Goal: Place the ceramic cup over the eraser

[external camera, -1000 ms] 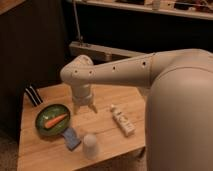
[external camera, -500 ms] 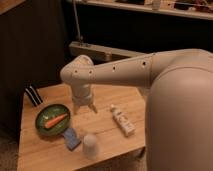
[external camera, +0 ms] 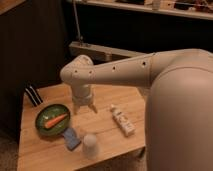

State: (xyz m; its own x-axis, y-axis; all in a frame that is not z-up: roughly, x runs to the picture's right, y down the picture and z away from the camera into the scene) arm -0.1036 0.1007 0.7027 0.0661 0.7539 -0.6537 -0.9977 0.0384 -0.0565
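The gripper (external camera: pixel 84 106) hovers above the tabletop (external camera: pixel 45 155), jaws spread and empty. The ceramic cup (external camera: pixel 90 146) stands ungrasped near the front edge. Next likely: grasp it, then carry it to the far-corner eraser (external camera: pixel 33 95).

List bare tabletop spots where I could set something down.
Free: the front-left corner of the wooden table, below the round green plate and left of the blue rectangular pad. Also free is the strip between the off-white ceramic cup and the long white bar. Free too: around the gripper, just right of the plate.
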